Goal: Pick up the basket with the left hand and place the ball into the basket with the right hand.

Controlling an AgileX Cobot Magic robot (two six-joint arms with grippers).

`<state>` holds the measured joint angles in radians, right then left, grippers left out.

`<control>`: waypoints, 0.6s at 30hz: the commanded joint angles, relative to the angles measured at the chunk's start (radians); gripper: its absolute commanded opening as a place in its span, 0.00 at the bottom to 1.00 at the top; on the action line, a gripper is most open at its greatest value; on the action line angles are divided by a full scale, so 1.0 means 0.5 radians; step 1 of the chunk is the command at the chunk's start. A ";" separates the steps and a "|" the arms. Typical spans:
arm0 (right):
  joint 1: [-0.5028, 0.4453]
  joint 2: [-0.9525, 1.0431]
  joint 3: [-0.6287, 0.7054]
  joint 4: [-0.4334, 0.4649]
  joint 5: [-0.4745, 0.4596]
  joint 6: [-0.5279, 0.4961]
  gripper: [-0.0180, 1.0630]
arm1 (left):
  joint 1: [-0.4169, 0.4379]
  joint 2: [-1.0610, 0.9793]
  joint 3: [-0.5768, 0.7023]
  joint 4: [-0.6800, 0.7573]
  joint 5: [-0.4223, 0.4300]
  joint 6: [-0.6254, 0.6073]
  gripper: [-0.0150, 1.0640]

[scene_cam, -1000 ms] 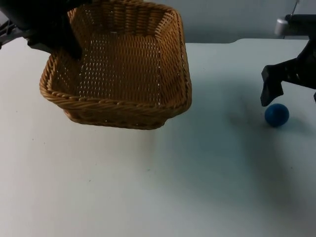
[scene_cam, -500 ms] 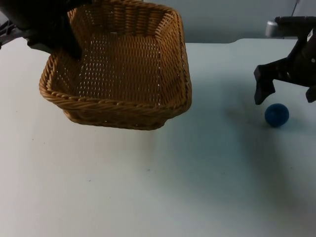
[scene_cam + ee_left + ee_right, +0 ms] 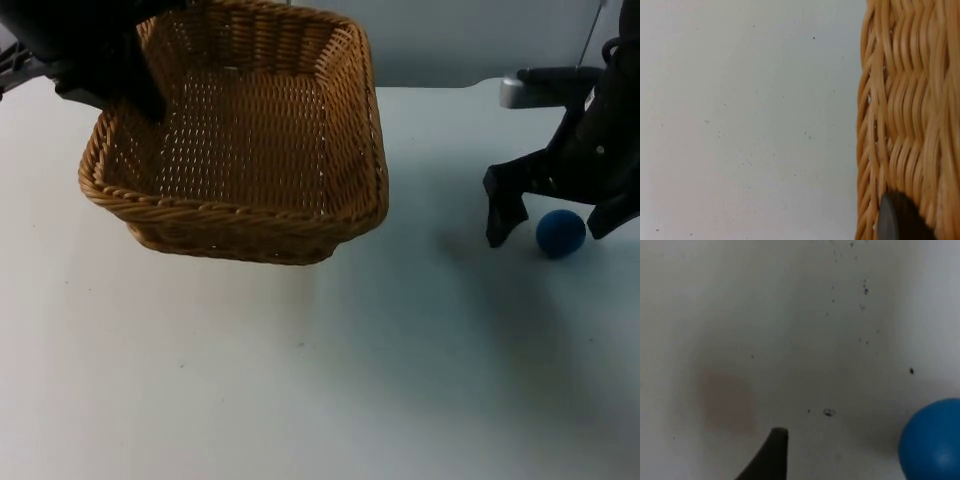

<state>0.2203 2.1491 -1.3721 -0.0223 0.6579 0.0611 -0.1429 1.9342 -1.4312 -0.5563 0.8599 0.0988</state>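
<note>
A woven wicker basket (image 3: 240,215) hangs tilted above the table's left half, and my left gripper (image 3: 135,90) is shut on its far left rim. In the left wrist view a black fingertip (image 3: 899,220) presses against the basket's wall (image 3: 910,115). A small blue ball (image 3: 560,232) lies on the table at the right. My right gripper (image 3: 550,232) is open and low over it, one finger on each side of the ball. The right wrist view has the ball (image 3: 935,442) beside one fingertip (image 3: 771,454).
The white table (image 3: 320,380) stretches bare in front of the basket and between basket and ball. The grey partition wall (image 3: 460,40) closes off the far edge behind both arms.
My right gripper has moved left and dropped until its fingers straddle the ball. The basket and the left arm have stayed put.
</note>
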 commanded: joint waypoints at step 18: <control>-0.002 0.013 -0.012 -0.069 -0.026 0.051 0.73 | -0.009 -0.021 0.002 -0.033 0.003 -0.018 0.01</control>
<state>0.2203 2.1572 -1.3721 -0.0443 0.6499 0.0765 -0.1429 1.9342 -1.4312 -0.5493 0.8615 0.0969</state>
